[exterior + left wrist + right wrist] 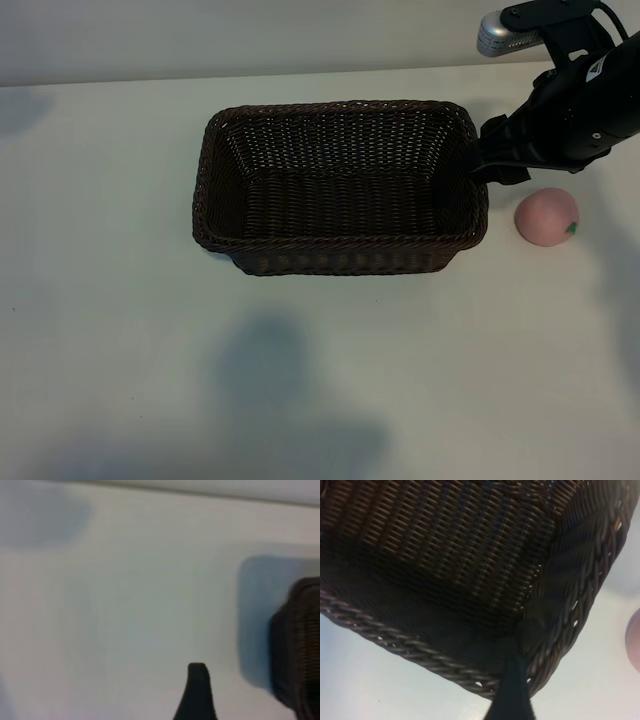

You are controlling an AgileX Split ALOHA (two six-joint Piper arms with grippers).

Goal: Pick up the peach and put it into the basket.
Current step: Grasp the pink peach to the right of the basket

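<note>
The peach (546, 216) lies on the worktop (100, 300) at the basket's (340, 243) three o'clock, unpicked. The right hand (478, 160) hangs wide open and empty over that rim; next, I judge, it must shift onto the peach.

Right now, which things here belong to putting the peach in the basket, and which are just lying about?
For the job:
peach, on the table right of the basket
wicker basket, nothing in it
right gripper, at the basket's right end

Lying about:
nothing else, only the white table
</note>
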